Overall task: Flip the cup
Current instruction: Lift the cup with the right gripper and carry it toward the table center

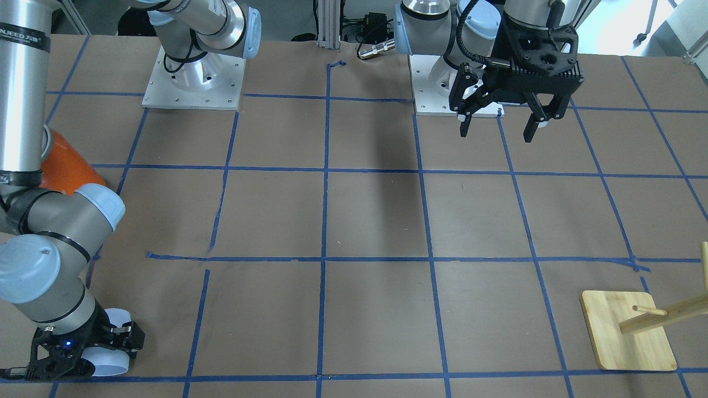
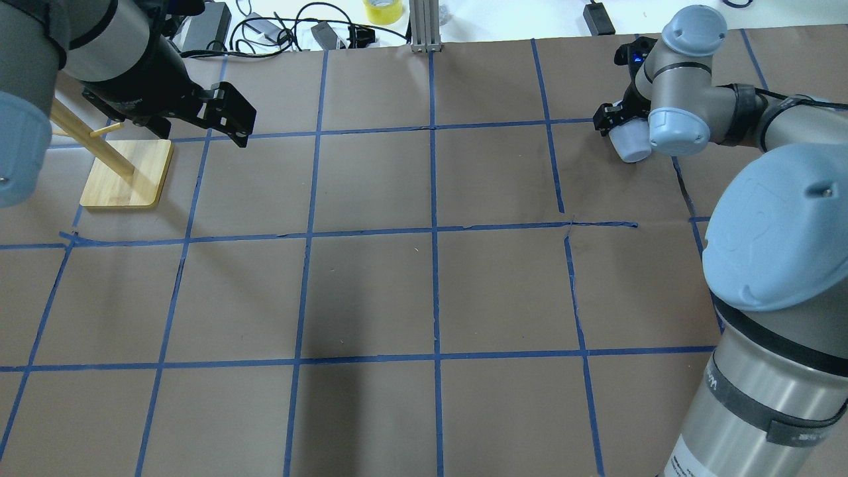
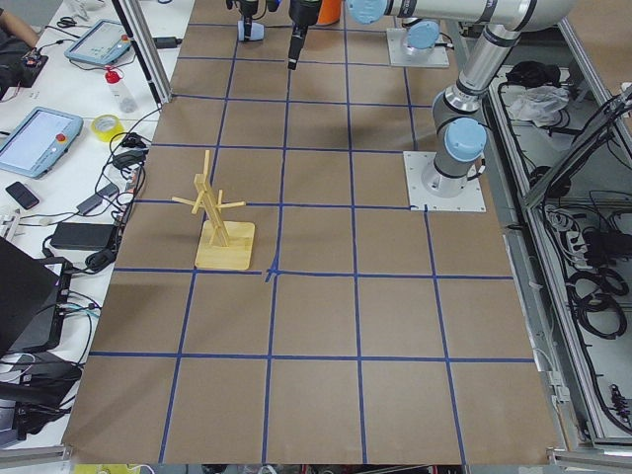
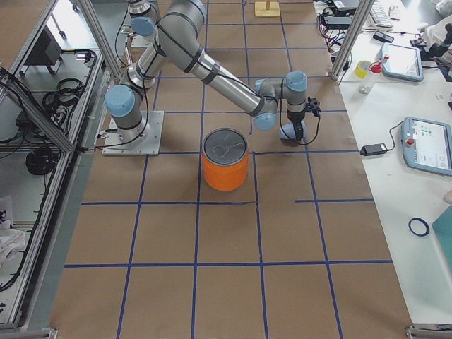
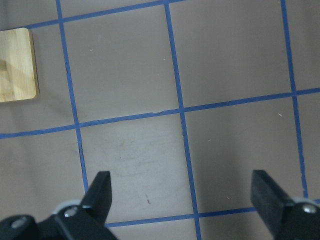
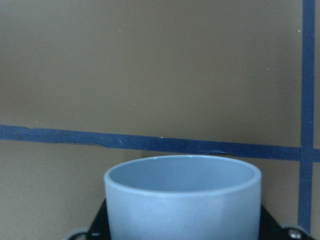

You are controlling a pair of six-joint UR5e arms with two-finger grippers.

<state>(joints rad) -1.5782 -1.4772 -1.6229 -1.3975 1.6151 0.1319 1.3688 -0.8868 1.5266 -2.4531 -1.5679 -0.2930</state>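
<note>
The pale blue-white cup [image 6: 182, 200] fills the bottom of the right wrist view with its blue inside showing. My right gripper [image 1: 105, 351] is shut on the cup [image 1: 113, 362] and holds it tilted, low over the table's far side. In the overhead view the cup [image 2: 631, 144] sticks out below the right gripper [image 2: 623, 126]. My left gripper [image 5: 181, 182] is open and empty, high above bare table. It also shows in the front view [image 1: 496, 134] and in the overhead view [image 2: 232, 126].
A large orange can [image 4: 226, 161] with a silver lid stands beside the right arm, partly hidden in the front view [image 1: 66, 163]. A wooden peg stand [image 2: 126, 175] sits at the far left, under the left arm. Blue tape lines grid the brown table [image 2: 430, 291].
</note>
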